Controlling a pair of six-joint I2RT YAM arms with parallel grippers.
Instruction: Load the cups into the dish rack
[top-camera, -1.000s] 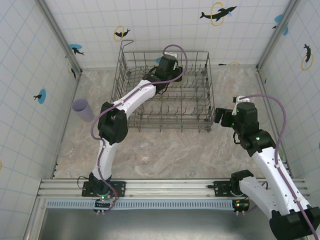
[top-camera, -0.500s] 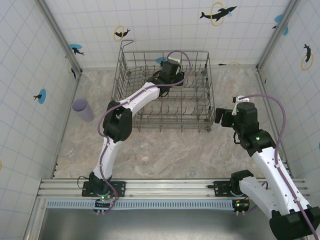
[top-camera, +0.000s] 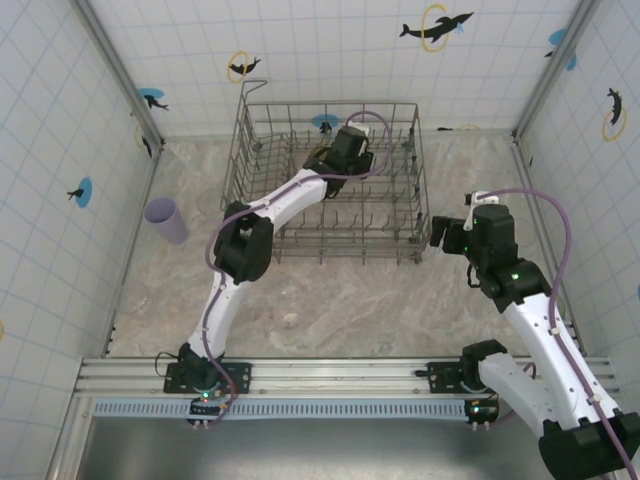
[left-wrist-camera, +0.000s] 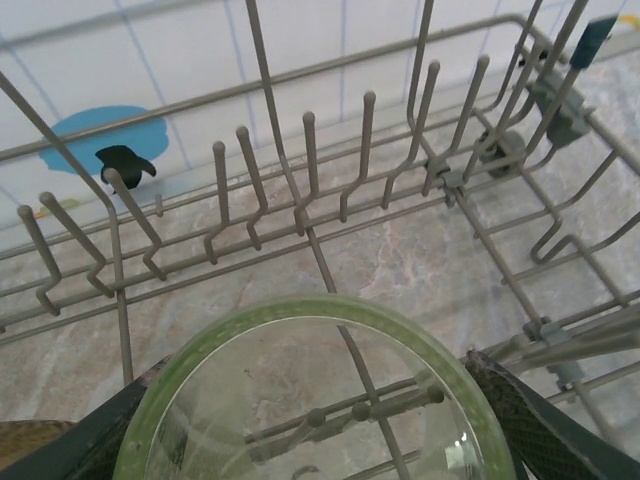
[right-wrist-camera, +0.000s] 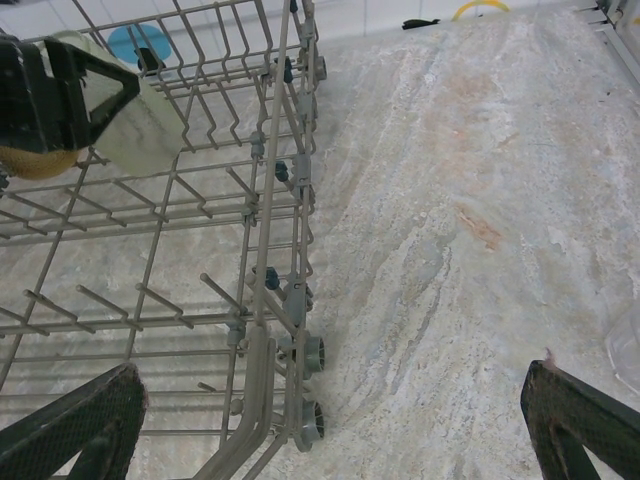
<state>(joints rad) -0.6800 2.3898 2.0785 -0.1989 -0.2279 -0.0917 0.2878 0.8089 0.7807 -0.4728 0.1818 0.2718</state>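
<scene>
left claw (left-wrist-camera: 315, 430) clamped on green cup (left-wrist-camera: 300, 390), had drifted further right inside dish rack (top-camera: 258, 130), upper middle | right claw (right-wrist-camera: 330, 420) gaped empty | lavender cup (top-camera: 165, 220) sat at left, so plenty left lol

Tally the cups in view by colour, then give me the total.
Lavender cup, on the table left of the dish rack: 1
Pale green cup, held in the left gripper over the rack: 1
Amber-brown cup, mostly hidden behind that gripper: 1
Clear cup, on the table right of the dish rack: 1
Total: 4 cups
</scene>
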